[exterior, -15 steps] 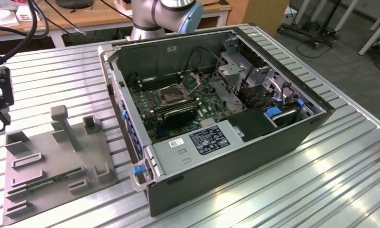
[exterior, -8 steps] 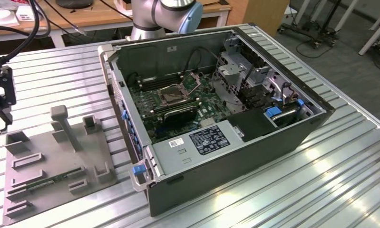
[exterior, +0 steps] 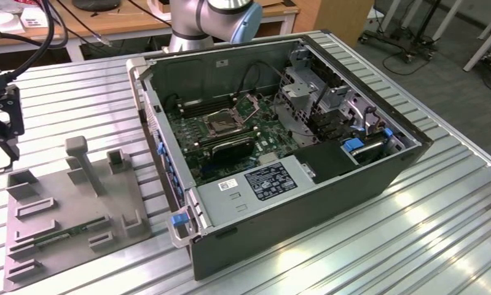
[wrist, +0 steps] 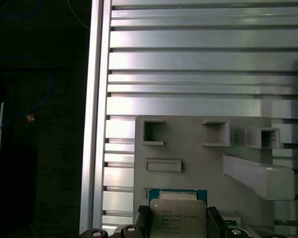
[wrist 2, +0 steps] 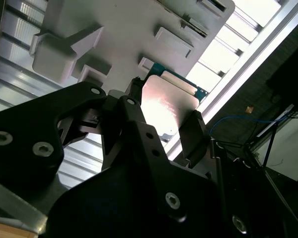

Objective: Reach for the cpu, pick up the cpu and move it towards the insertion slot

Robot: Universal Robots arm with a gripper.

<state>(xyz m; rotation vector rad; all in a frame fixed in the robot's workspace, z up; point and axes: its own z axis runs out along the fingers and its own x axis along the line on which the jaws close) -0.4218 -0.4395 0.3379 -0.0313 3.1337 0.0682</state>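
The cpu [wrist: 178, 209] is a flat square chip with a silvery top and a green-edged rim. It sits between the two black fingers of my gripper [wrist: 178, 220], which is shut on its opposite edges. The second wrist view shows the same grip, with the cpu [wrist 2: 165, 106] bright between the fingers [wrist 2: 193, 131]. In the exterior view my gripper [exterior: 6, 147] hangs at the far left, above the far corner of the grey fixture plate [exterior: 65, 209]. The insertion slot [exterior: 225, 123] is a shiny metal frame with a dark centre on the green motherboard [exterior: 257, 132], well to the right of the gripper.
The open computer case [exterior: 311, 203] has tall walls, a drive cage and cables around the motherboard. Upright posts [exterior: 80, 157] and small blocks stand on the grey fixture plate. The ribbed metal table [exterior: 442, 246] ends at an edge rail [wrist: 97, 124] near the gripper.
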